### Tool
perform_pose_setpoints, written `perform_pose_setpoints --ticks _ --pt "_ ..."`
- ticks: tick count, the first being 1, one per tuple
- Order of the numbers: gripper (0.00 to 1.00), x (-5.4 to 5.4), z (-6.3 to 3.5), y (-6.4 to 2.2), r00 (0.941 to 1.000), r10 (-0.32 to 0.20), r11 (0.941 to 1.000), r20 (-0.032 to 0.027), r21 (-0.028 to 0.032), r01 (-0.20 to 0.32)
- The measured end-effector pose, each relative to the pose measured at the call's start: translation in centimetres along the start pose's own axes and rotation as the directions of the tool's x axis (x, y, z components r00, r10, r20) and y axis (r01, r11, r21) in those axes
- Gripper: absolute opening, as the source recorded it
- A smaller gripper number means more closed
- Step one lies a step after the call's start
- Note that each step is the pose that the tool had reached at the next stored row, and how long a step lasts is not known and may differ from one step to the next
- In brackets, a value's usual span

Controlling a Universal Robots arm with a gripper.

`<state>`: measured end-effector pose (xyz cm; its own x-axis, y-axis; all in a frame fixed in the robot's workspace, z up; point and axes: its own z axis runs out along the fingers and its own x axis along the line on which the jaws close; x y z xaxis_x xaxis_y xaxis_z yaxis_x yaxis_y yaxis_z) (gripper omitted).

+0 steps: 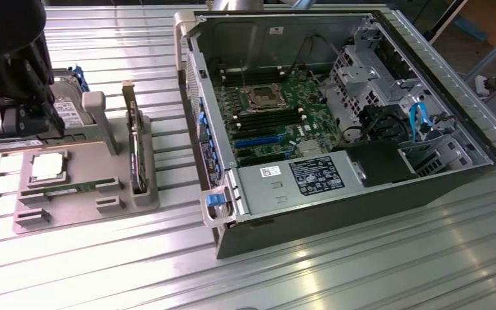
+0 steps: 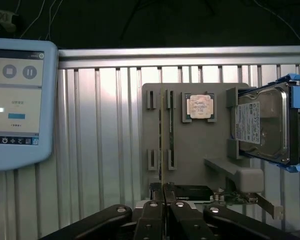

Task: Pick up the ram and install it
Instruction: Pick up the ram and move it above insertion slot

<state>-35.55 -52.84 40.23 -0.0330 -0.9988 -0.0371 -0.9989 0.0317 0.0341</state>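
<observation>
- Hovering above a grey plastic parts holder (image 1: 67,216), the black two-fingered gripper (image 2: 164,192) has its fingertips closed on the ram.
- The ram (image 1: 75,188), a long thin green circuit-board stick, is held in the gripper, above the holder.
- A square silver CPU chip (image 1: 46,166) lies just beside another ram stick in the holder, on the gripper's side.
- A silver hard drive in a blue bracket (image 2: 262,125) stands nearest the gripper.
- Beyond the ram, a dark expansion card (image 1: 136,148) stands upright.
- An open black computer case (image 1: 343,129) lies well apart from the gripper, past the card.
</observation>
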Motion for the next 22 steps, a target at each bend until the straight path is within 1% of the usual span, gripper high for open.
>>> perform_pose_setpoints --ticks 3,7,16,22 --pt "0.12 0.0 -0.02 -0.54 1.0000 0.000 1.0000 0.0000 -0.0001 0.000" --pt "0.12 -0.1 -0.06 -1.90 1.0000 0.000 1.0000 0.0000 0.0000 0.000" --pt "0.12 -0.1 -0.12 -3.59 1.0000 0.000 1.0000 0.0000 -0.0001 0.000" --pt "0.12 -0.2 -0.16 -4.85 1.0000 0.000 1.0000 0.0000 -0.0001 0.000"
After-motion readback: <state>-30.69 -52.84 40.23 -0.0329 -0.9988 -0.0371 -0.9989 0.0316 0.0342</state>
